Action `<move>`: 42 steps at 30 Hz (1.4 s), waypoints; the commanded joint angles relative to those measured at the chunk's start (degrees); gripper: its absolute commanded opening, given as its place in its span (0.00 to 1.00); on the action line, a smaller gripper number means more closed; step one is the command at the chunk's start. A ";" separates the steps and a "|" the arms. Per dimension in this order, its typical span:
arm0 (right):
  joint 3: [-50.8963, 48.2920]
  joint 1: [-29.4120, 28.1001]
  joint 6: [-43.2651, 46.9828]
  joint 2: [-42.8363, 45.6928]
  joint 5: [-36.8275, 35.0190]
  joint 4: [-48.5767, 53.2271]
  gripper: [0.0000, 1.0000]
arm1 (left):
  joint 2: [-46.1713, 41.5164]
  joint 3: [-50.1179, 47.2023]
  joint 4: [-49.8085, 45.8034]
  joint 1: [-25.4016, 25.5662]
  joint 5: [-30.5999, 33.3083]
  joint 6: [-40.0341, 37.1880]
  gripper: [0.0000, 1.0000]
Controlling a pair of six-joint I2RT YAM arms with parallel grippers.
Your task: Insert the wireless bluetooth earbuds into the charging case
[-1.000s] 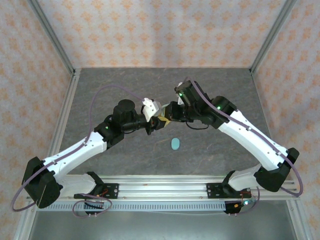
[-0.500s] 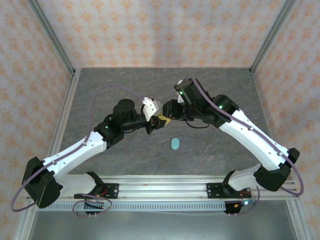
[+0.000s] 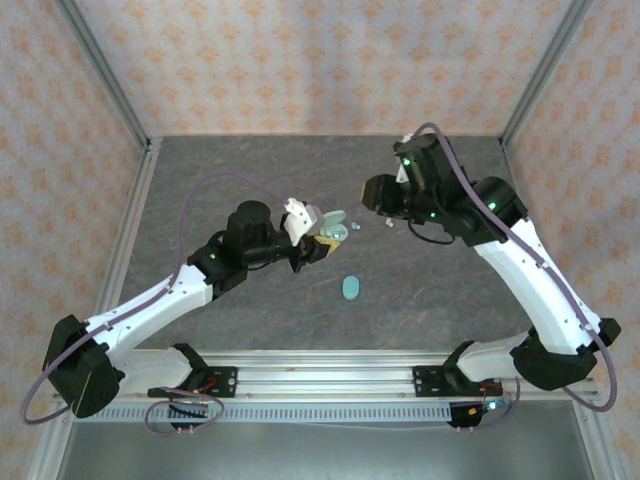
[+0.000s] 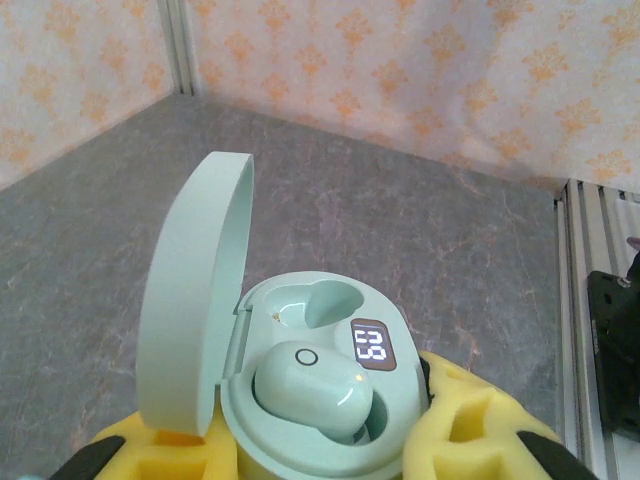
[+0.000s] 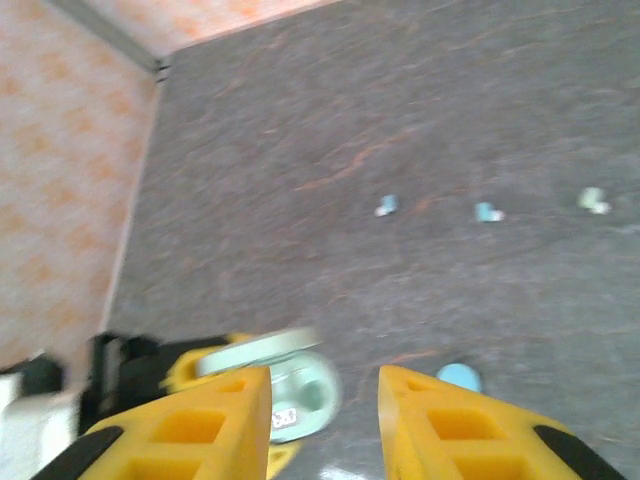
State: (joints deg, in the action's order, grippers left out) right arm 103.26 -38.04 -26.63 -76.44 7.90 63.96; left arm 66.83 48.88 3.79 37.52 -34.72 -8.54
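Note:
My left gripper (image 4: 320, 455) is shut on the mint-green charging case (image 4: 330, 440), held above the table with its lid (image 4: 190, 310) swung open to the left. One earbud (image 4: 312, 388) sits in the near socket. The far socket (image 4: 322, 300) is empty, and a small display (image 4: 370, 343) is lit. In the top view the case (image 3: 333, 228) is at my left gripper's (image 3: 322, 243) tip. My right gripper (image 5: 325, 420) is open and empty, up and to the right of the case (image 5: 305, 392). Three loose earbuds (image 5: 386, 206), (image 5: 488, 212), (image 5: 594, 201) lie on the table.
A second, light-blue oval case (image 3: 350, 288) lies closed on the grey table (image 3: 220, 185), nearer than the held case; it shows beside my right finger as a blue case (image 5: 460, 377). Metal frame posts and patterned walls bound the table on three sides.
My right gripper has opened and pulled back up and to the right, away from the case. The left arm has kept the open case in place.

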 commanded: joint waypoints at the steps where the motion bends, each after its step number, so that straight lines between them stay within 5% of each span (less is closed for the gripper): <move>1: -2.45 5.48 5.08 -2.53 0.10 5.03 0.34 | -2.71 -1.85 -0.85 0.28 1.97 1.32 0.05; 8: -4.47 11.36 12.78 -15.13 -4.29 4.07 0.34 | -4.64 -4.04 -1.99 0.28 3.93 1.33 0.05; 15: -6.71 17.30 10.83 -27.91 2.72 -6.12 0.28 | -3.66 -5.01 -1.26 0.27 5.01 1.50 0.05; 24: 3.94 18.41 14.50 -45.91 -2.94 -2.32 0.23 | 0.08 -3.86 -0.59 0.12 5.28 0.98 0.05; 42: 10.33 19.21 17.15 -55.22 -6.45 -0.04 0.26 | 4.99 -1.69 -0.02 0.04 4.73 0.81 0.05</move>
State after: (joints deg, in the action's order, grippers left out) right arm 113.16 -19.25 -10.17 -131.02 3.36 62.00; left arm 71.59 45.01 2.04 37.52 -30.57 -7.44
